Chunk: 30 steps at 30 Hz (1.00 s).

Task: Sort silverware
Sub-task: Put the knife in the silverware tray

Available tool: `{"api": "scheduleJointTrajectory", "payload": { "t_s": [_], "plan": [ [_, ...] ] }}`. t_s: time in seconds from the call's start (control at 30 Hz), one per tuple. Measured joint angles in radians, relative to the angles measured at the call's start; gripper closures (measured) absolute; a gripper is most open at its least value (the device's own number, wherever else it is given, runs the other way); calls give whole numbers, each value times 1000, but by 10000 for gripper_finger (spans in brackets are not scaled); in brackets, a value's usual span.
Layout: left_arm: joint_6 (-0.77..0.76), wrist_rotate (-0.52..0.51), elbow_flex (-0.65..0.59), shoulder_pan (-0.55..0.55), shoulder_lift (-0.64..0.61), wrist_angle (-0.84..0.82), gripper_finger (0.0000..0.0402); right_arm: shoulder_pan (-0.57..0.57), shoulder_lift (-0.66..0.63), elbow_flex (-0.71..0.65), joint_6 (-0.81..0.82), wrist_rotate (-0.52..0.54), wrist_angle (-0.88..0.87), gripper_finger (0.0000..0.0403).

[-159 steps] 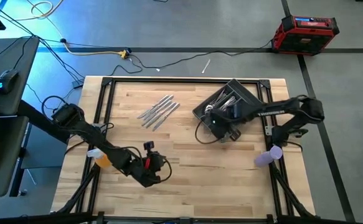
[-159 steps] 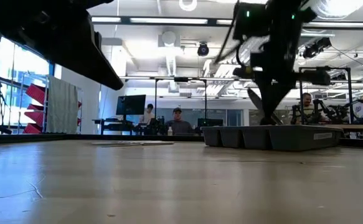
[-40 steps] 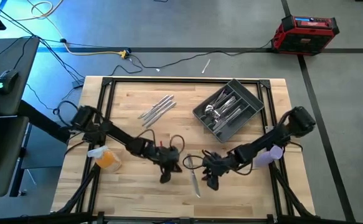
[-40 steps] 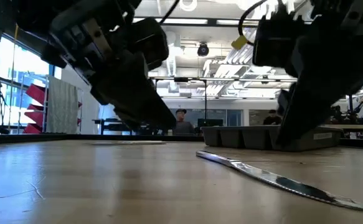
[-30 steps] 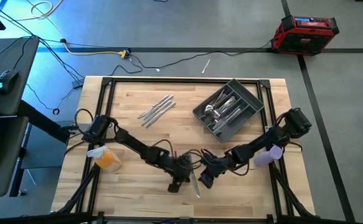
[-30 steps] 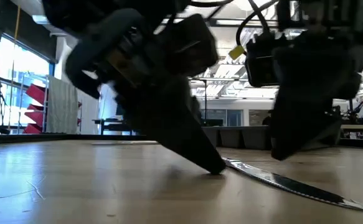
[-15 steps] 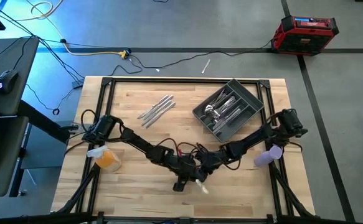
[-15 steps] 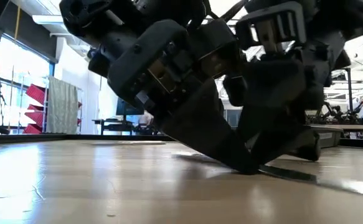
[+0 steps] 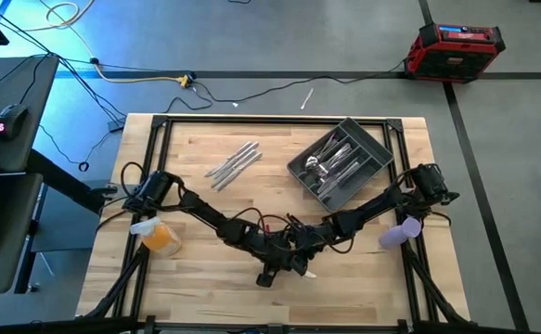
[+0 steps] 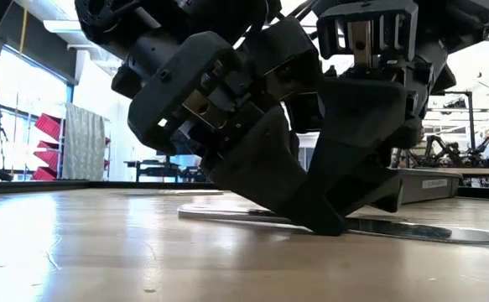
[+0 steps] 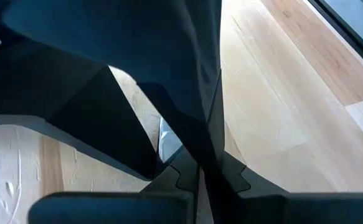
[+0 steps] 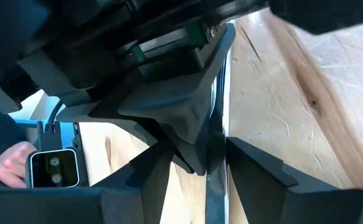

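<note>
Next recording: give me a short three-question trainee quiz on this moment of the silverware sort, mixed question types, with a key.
1. True or false: the left gripper and the right gripper meet at the near middle of the table, over one knife lying flat on the wood.
2. Multiple choice: the grey tray sits at the table's A) far right, B) near left, C) centre.
3. Fill in: the loose group of silverware still outside the tray lies toward the table's far ____.

Key: 1 true; 2 A; 3 middle.
</note>
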Motion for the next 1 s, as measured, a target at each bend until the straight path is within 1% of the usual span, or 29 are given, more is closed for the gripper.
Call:
{"api": "scheduleJointTrajectory", "payload": {
  "t_s": [0.17,0.27,0.33,0.53,0.6,0.63,0.77,0.8,0.87,1.0],
  "plan": [
    [27,-24,0,-3,-32,-24,401,4,0,2,-20,-6,-5,250],
    [52,-91,-2,-6,-62,-77,401,11,2,7,-25,-2,10,249],
    [54,-117,-2,-6,-68,-98,400,11,3,7,-28,0,11,249],
    [43,-121,-2,-10,-63,-81,400,11,2,7,-25,-1,5,252],
    [36,-121,-2,-10,-64,-80,400,11,2,7,-18,5,-6,269],
    [30,-121,-2,-10,-68,-87,400,11,2,7,-18,8,-10,285],
    [25,-127,0,-11,-114,-181,401,12,-3,9,-21,24,-41,378],
    [25,-121,-1,-10,-133,-205,401,12,-8,9,-21,27,-52,388],
    [25,-129,-1,-12,-167,-256,401,13,-21,10,-26,35,-78,393],
    [22,-165,-2,-18,-238,-369,401,15,-68,8,-68,49,-205,402]
  ]
}}
